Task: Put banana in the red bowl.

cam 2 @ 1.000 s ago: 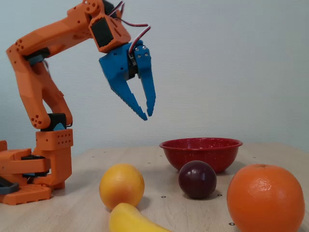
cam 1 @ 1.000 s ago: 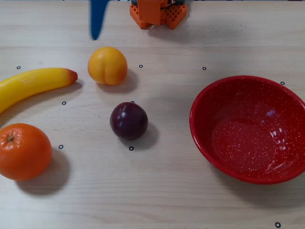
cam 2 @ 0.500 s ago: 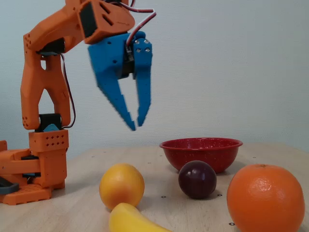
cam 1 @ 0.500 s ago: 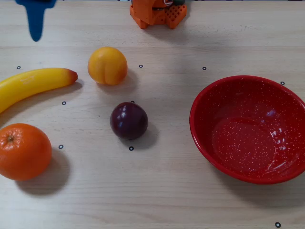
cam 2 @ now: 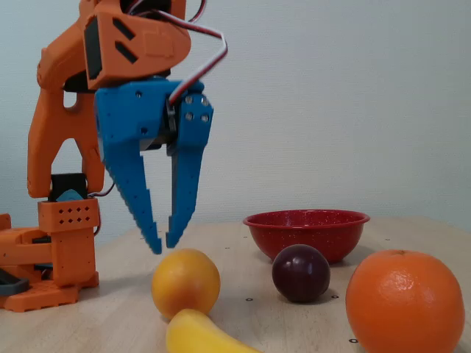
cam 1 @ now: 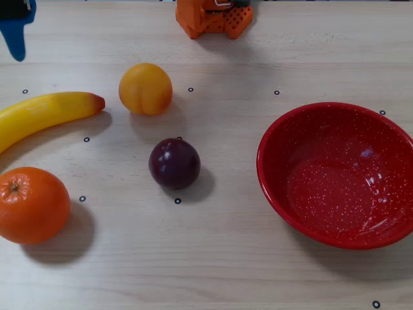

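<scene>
arm: orange, folded high above its base (cam 2: 55, 250), fixed view | gripper (cam 2: 163, 241): blue, pointing straight down, clear of the tabletop | jaws: slightly parted, tips close together, nothing between them | overhead view: blue fingertip (cam 1: 16, 35) at top-left corner

The overhead view looks straight down on the table (cam 1: 226, 258); the fixed view sits low at tabletop level, close, facing the arm. Both share the red bowl (cam 1: 271, 168) (cam 2: 305, 220).

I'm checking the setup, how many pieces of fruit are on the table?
4: the banana at the overhead view's left edge, the orange below it, the peach-like fruit near the robot base, the dark plum mid-table.
</scene>
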